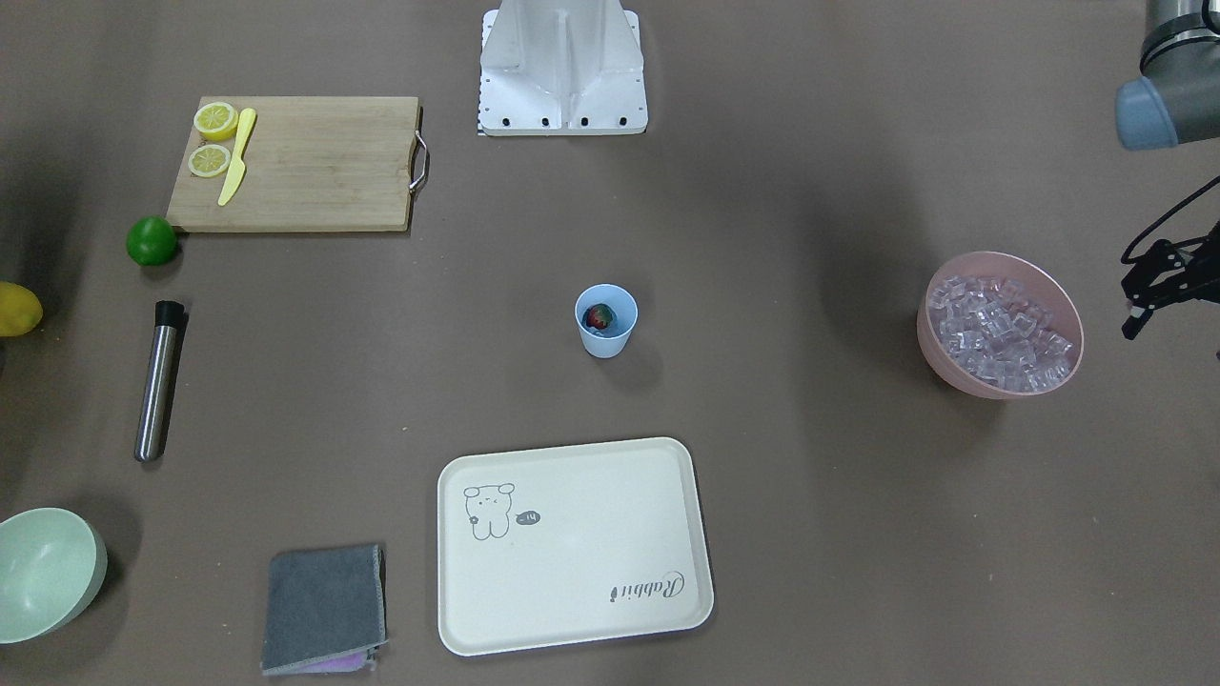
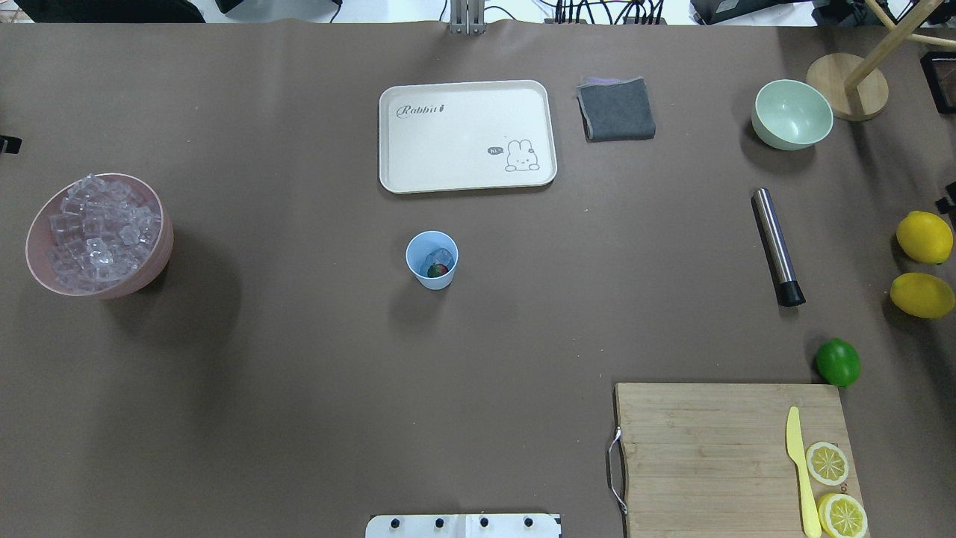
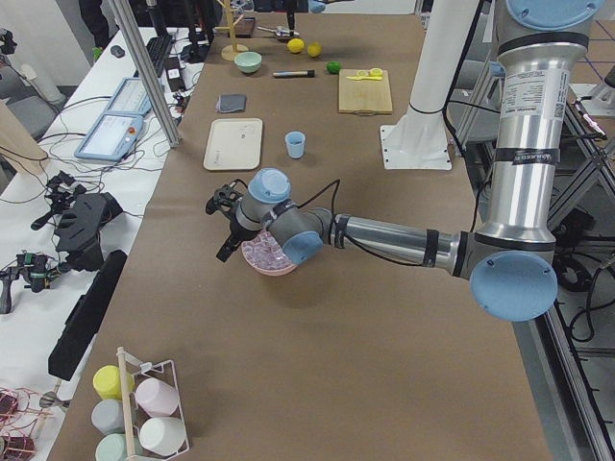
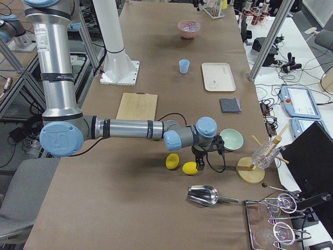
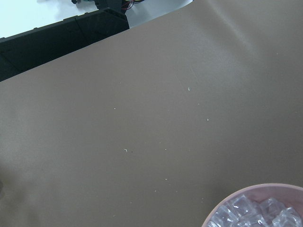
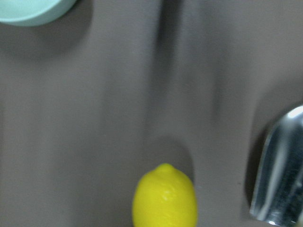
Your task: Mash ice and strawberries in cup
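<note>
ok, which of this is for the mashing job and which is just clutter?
Job: cup, strawberry inside it, ice in pink bowl, likely the steel muddler.
Lying about: tray, grey cloth, green bowl, lemons, lime, cutting board with knife.

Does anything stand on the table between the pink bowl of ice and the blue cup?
Nothing visible does. Between the pink bowl of ice and the cup there is only bare table; the tray lies off that line.
</note>
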`<state>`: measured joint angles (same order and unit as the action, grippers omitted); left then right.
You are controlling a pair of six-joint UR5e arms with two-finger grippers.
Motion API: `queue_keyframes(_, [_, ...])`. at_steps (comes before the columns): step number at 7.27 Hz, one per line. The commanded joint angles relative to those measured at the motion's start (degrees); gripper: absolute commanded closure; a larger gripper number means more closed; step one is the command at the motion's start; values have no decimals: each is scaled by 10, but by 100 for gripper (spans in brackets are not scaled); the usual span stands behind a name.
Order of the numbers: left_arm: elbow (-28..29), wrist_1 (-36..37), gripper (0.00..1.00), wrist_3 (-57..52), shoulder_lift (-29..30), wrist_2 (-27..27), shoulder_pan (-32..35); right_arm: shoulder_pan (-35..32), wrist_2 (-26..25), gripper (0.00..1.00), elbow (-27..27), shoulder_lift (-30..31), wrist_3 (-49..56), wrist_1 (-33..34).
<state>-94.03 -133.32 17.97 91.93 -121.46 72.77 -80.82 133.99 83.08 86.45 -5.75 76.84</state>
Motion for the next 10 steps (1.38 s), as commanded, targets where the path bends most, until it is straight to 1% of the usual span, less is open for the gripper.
queue_keyframes(1, [31, -12, 3, -1, 3, 16, 2, -98, 1, 0, 10, 10, 136, 110])
queue_keyframes(2, [52, -12, 3, 0, 1, 16, 3, -133, 1, 0, 48, 8, 174, 185])
queue_keyframes(3, [74, -10, 3, 0, -2, 19, 3, -158, -6, 0, 117, 7, 209, 297])
queue_keyframes(4, [79, -4, 3, -1, 2, 15, 16, -172, -15, 0, 153, 9, 239, 370])
queue_keyframes(5, [78, 36, 3, -3, 3, -29, 45, -174, -13, 0, 154, 14, 240, 374])
queue_keyframes(6, [78, 86, 3, -41, 2, -100, 100, -173, -4, 0, 150, 22, 231, 372])
queue_keyframes(7, [78, 117, 3, -98, -4, -139, 149, -173, 3, 0, 149, 28, 231, 369])
queue_keyframes(8, [75, 172, 3, -146, -3, -158, 195, -172, 8, 0, 149, 29, 227, 370])
queue_keyframes(9, [65, 229, 3, -208, -3, -163, 231, -172, 9, 0, 148, 30, 225, 369])
queue_keyframes(10, [16, 329, 3, -219, 1, -163, 245, -172, 9, 0, 148, 29, 225, 369])
